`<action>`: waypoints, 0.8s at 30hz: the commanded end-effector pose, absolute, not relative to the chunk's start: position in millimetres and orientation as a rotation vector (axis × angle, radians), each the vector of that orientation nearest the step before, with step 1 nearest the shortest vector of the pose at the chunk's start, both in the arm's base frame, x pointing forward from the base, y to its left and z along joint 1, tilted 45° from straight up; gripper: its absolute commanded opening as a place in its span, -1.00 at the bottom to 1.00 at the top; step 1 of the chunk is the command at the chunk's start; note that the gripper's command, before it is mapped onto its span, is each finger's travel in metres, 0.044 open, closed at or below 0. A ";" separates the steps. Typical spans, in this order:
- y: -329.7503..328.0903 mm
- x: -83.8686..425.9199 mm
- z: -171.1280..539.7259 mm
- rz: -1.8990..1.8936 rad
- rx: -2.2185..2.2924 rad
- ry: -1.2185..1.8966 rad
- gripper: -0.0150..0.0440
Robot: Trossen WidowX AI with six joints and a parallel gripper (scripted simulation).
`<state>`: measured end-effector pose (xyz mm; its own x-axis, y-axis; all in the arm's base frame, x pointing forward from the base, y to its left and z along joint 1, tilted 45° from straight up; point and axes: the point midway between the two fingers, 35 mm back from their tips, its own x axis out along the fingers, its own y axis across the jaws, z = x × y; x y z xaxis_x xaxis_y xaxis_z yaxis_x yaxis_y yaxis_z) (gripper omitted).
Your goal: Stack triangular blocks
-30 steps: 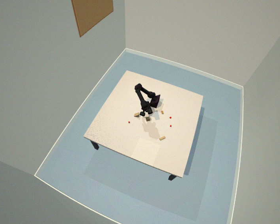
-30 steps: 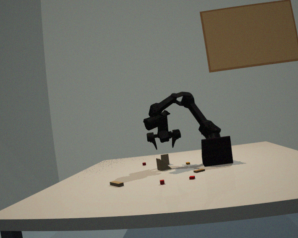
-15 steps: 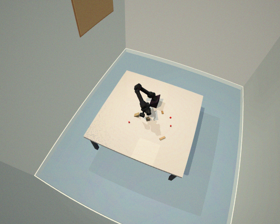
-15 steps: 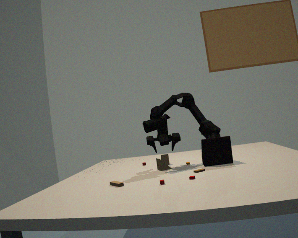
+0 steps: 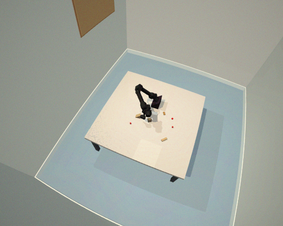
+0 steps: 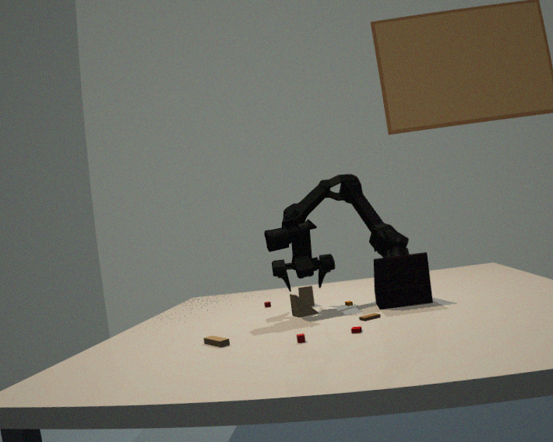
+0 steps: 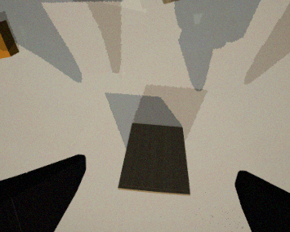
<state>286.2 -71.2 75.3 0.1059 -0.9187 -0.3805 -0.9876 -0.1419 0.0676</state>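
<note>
One triangular block (image 5: 138, 115) (image 6: 306, 295) (image 7: 155, 159) stands on the table (image 5: 117, 97) (image 6: 410, 351); its dark upright face shows in the wrist view. The other triangular block (image 5: 149, 119) (image 6: 300, 308) stands close by, nearer the exterior camera, with a dark triangular end; a corner of what looks like it touches the wrist view's top edge. My gripper (image 6: 304, 288) (image 7: 161, 171) is wide open and empty, pointing down around and above the first block, one finger on each side. In the top view the arm partly hides the fingers.
A long plank (image 5: 164, 139) (image 6: 216, 341) and a shorter plank (image 5: 164, 113) (image 6: 370, 317) lie apart. Red cubes (image 5: 130, 123) (image 5: 172, 118) (image 5: 172, 126) are scattered around. An orange cube (image 6: 348, 303) (image 7: 2, 41) lies between the first block and the arm's base (image 6: 403, 280).
</note>
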 end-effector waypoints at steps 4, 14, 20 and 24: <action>-81.4 285.9 71.6 0.503 -2.181 1.912 1.00; -96.4 288.5 67.7 0.498 -2.186 1.915 1.00; -105.5 290.1 66.5 0.492 -2.189 1.919 1.00; -111.7 290.9 66.2 0.487 -2.192 1.924 1.00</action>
<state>292.6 -107.3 66.4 0.1090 -0.9236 -0.3675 -0.9872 -0.1437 0.0684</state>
